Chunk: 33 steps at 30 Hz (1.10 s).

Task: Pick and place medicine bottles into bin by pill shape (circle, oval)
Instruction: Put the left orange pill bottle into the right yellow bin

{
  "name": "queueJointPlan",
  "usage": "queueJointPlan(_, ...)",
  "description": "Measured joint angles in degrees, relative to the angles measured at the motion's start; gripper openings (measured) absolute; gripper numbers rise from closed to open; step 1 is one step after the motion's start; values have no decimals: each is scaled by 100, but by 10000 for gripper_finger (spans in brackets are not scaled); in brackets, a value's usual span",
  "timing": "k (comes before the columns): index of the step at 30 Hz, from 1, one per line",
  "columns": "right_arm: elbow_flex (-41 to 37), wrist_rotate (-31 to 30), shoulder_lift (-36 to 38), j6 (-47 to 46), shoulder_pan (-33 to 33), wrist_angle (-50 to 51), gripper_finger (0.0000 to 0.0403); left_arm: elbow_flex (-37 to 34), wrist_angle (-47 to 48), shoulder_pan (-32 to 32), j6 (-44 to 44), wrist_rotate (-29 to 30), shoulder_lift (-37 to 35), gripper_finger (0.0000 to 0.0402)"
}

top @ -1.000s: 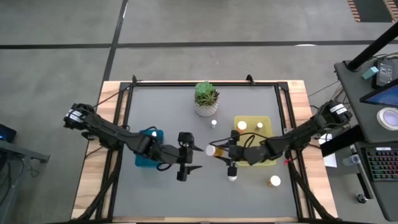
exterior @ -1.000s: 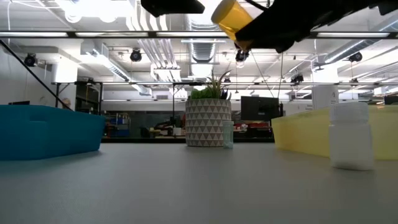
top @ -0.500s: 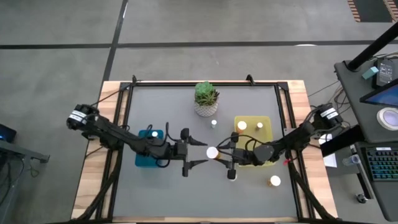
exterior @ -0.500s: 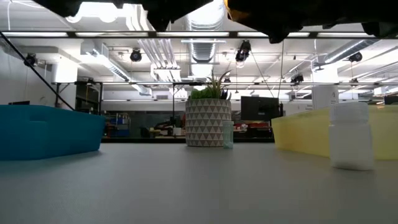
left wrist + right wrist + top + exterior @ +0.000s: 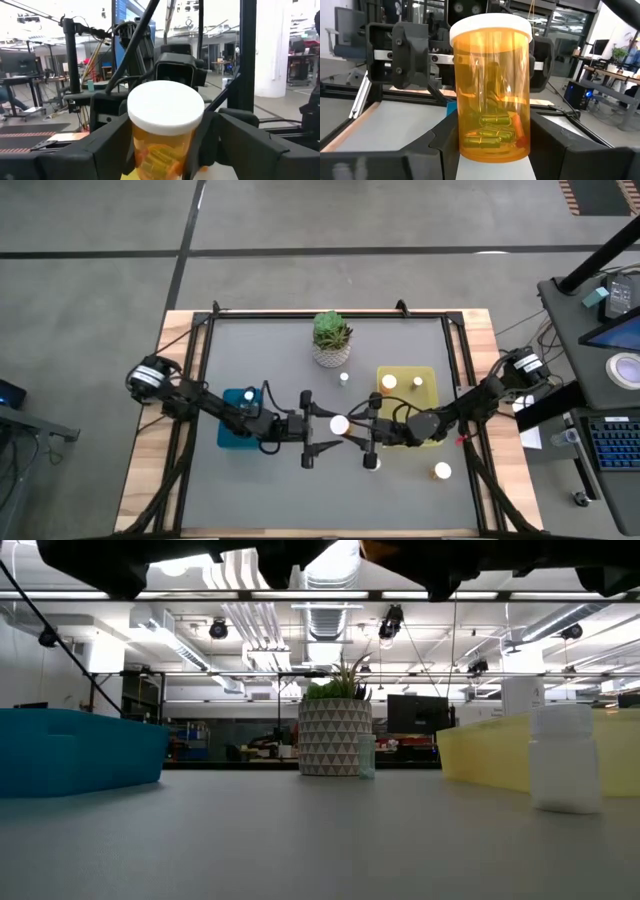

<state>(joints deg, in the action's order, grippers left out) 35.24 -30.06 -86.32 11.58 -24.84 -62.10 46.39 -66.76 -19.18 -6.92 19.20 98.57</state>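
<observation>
An amber medicine bottle (image 5: 490, 85) with a white cap (image 5: 340, 423) stands upright in the air over the table's middle, with oblong capsules at its bottom. My right gripper (image 5: 358, 430) is shut on it, coming from the table's right. My left gripper (image 5: 326, 428) faces it from the left and is open. Its fingers (image 5: 85, 155) stand on either side of the bottle (image 5: 165, 135) without visibly touching it. Both grippers show only as dark shapes at the low view's top edge. My right gripper pinches the lower half of the bottle's amber body (image 5: 470, 150) between its two fingers. The fingers lie level and come from the table's right. The bottle stands upright in the hold, cap up, lifted clear of the table.
A blue bin (image 5: 240, 420) sits under my left arm. A yellow bin (image 5: 408, 415) at the right holds two bottles. A potted succulent (image 5: 331, 340) and a small bottle (image 5: 344, 377) stand farther back. A white bottle (image 5: 372, 463) and another bottle (image 5: 441, 471) stand nearer.
My right gripper has risen and turned, and the amber bottle has gone from tilted with its cap toward the left to upright. It has left the low view. My left gripper has moved toward the table's right until its open fingers flank the bottle.
</observation>
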Motion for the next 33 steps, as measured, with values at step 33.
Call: queueJointPlan(33,4,-14,-11,-156,33,-630,173,103,-296,234,55,-402,129,190)
